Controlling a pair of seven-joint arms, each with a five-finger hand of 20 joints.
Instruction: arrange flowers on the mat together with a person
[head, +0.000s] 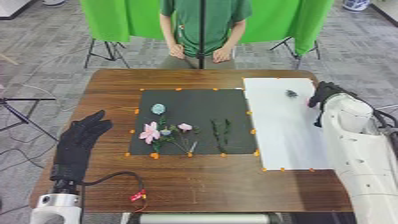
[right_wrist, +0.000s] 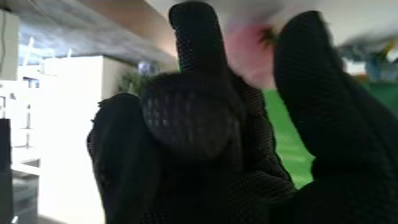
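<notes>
Your white right arm (head: 360, 155) comes in along the right side of the head view and reaches past the white sheet's (head: 280, 135) right edge, with the hand turned in toward the sheet's far end. That right hand (head: 330, 95) is partly closed: in the right wrist view some fingers (right_wrist: 197, 37) run long and straight while one black tip bends in toward the camera. It is closing on a pink flower (right_wrist: 249, 52), blurred and half behind the glove, so you can't make out exactly where the grip will meet it.

Your left hand (head: 80, 145) is open and holds nothing, its fingers loosely extended and pointing away from you, left of the dark mat (head: 191, 100). You can't tell whether it touches the bench (head: 195, 190).

On the mat, a pale blue flower (head: 158, 108) lies toward the far left, with a large pink flower (head: 149, 132) nearer you and a small pink bloom (head: 185, 127) to its right. Two green sprigs (head: 219, 134) lie side by side farther right. On the white sheet, a small dark piece (head: 291, 93) rests near the far end, too small to identify. A black cable (head: 124, 174) curls beside your left wrist.
</notes>
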